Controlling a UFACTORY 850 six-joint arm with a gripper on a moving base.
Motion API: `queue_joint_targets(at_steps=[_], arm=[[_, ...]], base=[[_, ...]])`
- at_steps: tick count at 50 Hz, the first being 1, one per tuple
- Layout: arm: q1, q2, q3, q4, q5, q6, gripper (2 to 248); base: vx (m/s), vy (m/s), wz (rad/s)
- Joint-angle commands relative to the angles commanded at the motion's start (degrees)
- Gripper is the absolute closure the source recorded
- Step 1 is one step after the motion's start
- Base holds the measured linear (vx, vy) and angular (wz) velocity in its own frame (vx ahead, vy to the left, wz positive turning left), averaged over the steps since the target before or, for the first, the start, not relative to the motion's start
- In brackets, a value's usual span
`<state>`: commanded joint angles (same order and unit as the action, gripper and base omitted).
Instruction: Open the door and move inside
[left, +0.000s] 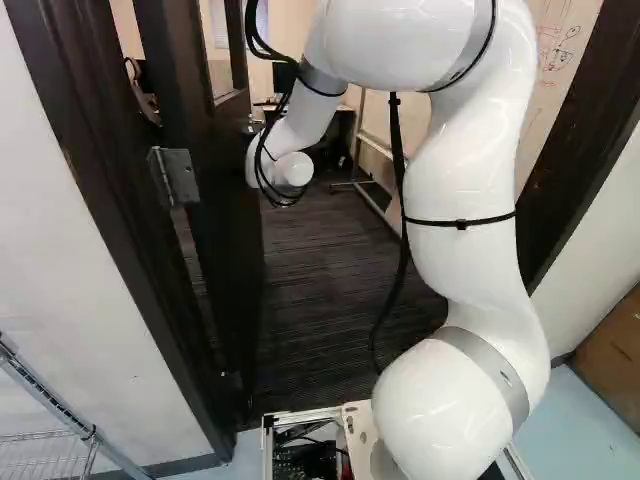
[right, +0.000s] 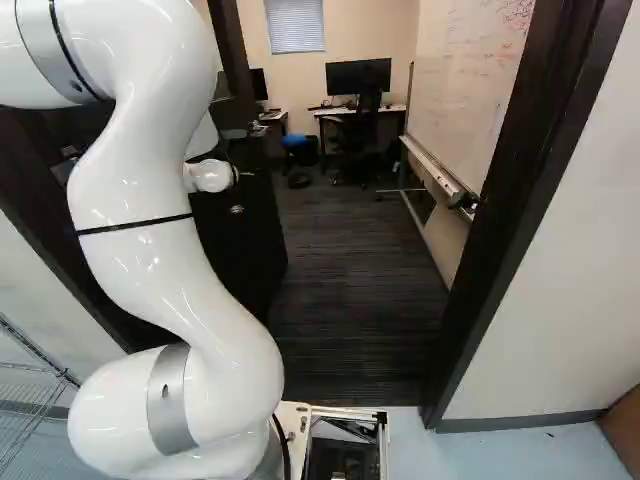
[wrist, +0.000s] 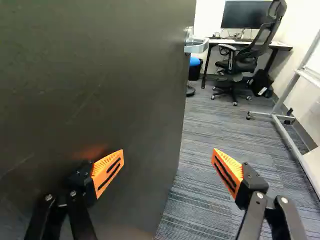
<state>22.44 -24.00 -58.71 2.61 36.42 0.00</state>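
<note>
A desk (wrist: 279, 45), chair (wrist: 242, 66) and whiteboard (right: 470, 90) stand on striped carpet (wrist: 200, 170) by pale walls (right: 560, 270).

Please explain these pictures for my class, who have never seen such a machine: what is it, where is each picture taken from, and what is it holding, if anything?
This is a white robot arm on a moving base. Two pictures come from cameras on the base, behind the arm, one to each side. The third looks from the wrist along the black gripper, whose two orange-padded fingers are spread apart, holding nothing. The door stands open, its handle ahead of the gripper. Inside are carpet, a whiteboard, an office chair and a desk bearing a monitor.
</note>
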Motion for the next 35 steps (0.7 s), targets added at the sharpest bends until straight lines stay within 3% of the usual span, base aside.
queue_joint_targets(at_steps=[35], arm=[[4.5, -4.2, -5.3, 0.0, 0.0, 0.0, 3]], base=[[0.0, 0.0, 0.0]])
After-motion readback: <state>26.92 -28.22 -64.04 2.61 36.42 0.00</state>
